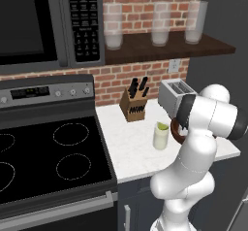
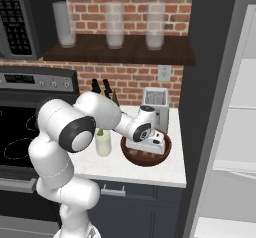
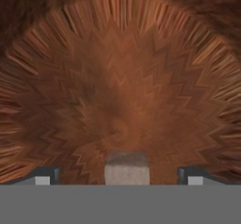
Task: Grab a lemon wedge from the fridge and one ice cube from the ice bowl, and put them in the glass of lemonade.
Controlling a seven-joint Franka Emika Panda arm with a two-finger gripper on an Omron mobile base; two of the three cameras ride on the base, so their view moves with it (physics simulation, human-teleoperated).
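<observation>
— Ice cube (image 3: 126,168) sits right between the wide-open pincer (image 3: 120,175) tips, down in the wooden ice bowl (image 2: 131,156) on the worktop (image 1: 131,147).
— Holding nothing yet. I'd sink squarely, then close gently; the lemonade glass (image 1: 161,136) waits just beside.

Red brick wall (image 1: 121,82) behind white counter (image 1: 131,147), dark shelf (image 2: 120,52) above.

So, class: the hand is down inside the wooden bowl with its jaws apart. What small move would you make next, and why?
Probably ease down a little and close on the ice cube. In the hand view the open gripper has a fingertip on each side of the cube, which lies centred between them on the ice bowl. The glass of lemonade already carries the lemon wedge.
</observation>
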